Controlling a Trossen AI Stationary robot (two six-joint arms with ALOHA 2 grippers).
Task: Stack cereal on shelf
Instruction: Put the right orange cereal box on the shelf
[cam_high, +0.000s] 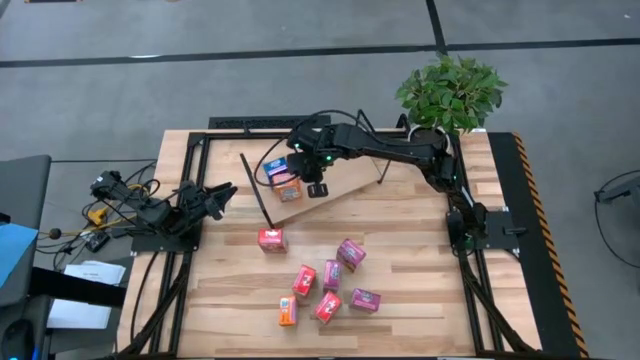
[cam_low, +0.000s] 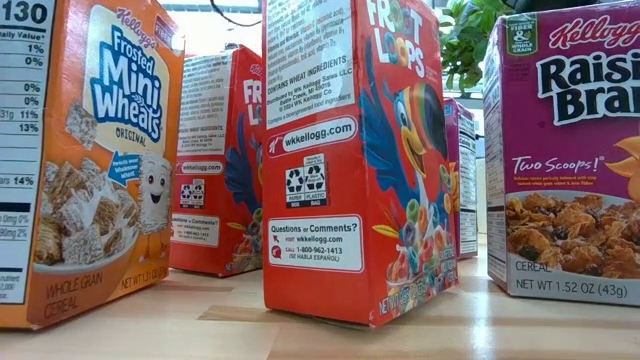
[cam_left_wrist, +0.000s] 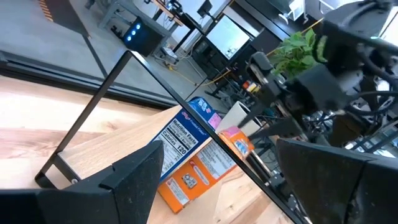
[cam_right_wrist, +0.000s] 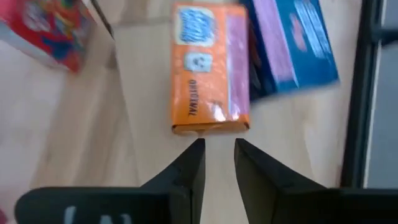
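Behind the slatted table (cam_high: 420, 270), a potted plant (cam_high: 450, 92) meets grey floor (cam_high: 150, 90).

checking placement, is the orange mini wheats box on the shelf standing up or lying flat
Standing up. The right wrist view shows the orange Mini-Wheats box with its small top face up on the shelf, a pink strip on it, just ahead of the empty right gripper.

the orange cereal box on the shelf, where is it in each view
High view: orange box on the shelf, beside the blue box, under the right gripper.
Low view: not identifiable; only table boxes show.
Left wrist view: centre, orange box on the board.
Right wrist view: orange box just beyond the fingertips.
Shared landmark: blue box.
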